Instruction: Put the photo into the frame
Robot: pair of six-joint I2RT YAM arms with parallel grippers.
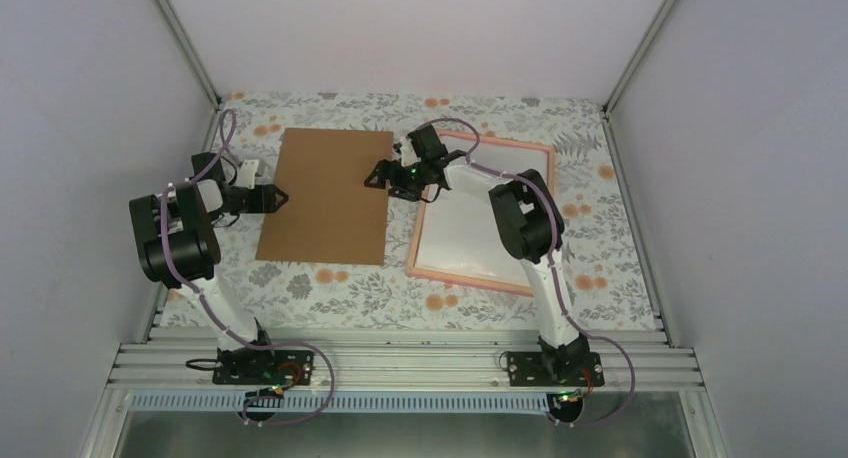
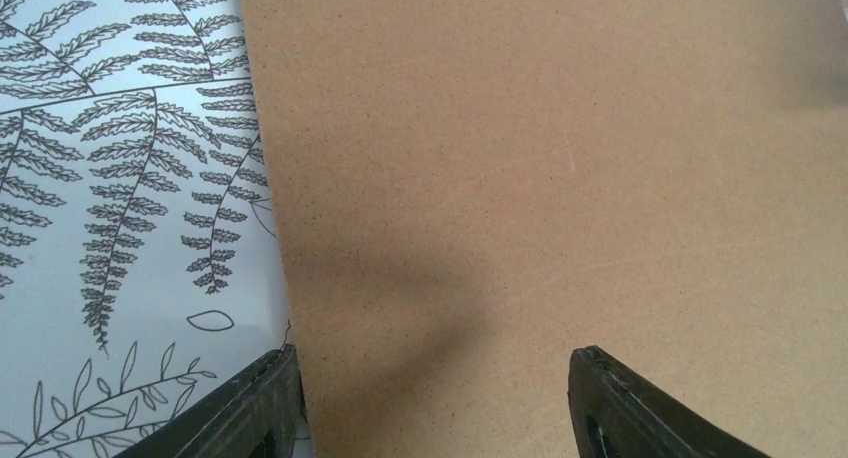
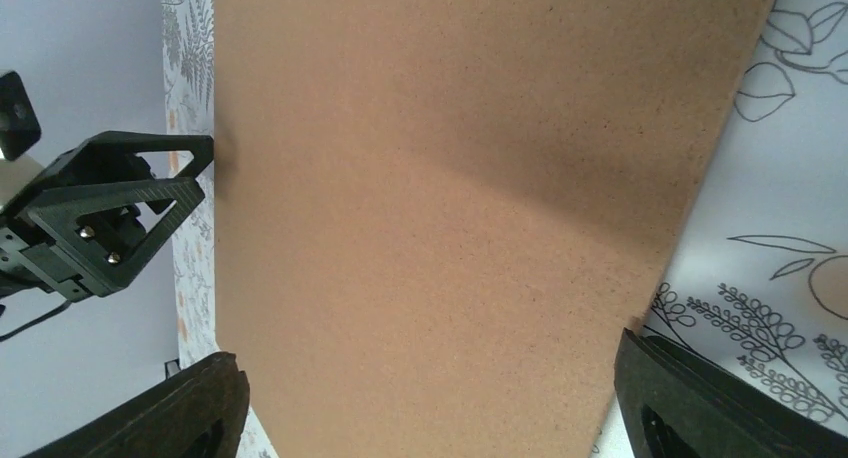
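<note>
The pink frame (image 1: 460,279) lies flat at the right of the table. Inside it lies the photo (image 1: 468,228), plain white side up, its printed side hidden. My right gripper (image 1: 378,175) (image 3: 428,346) reaches left from the frame to the right edge of a brown cardboard board (image 1: 328,193); its jaws are open and wide apart, with the board (image 3: 450,208) showing between them. My left gripper (image 1: 275,198) (image 2: 435,353) is at the board's left edge, open, one finger (image 2: 250,403) at the board's edge and the other over the board (image 2: 560,158). Neither holds anything.
The floral tablecloth (image 1: 330,288) covers the table, with grey walls on three sides. My left gripper's fingers (image 3: 105,203) show in the right wrist view beyond the board. The arm bases stand on the rail (image 1: 400,363) at the near edge.
</note>
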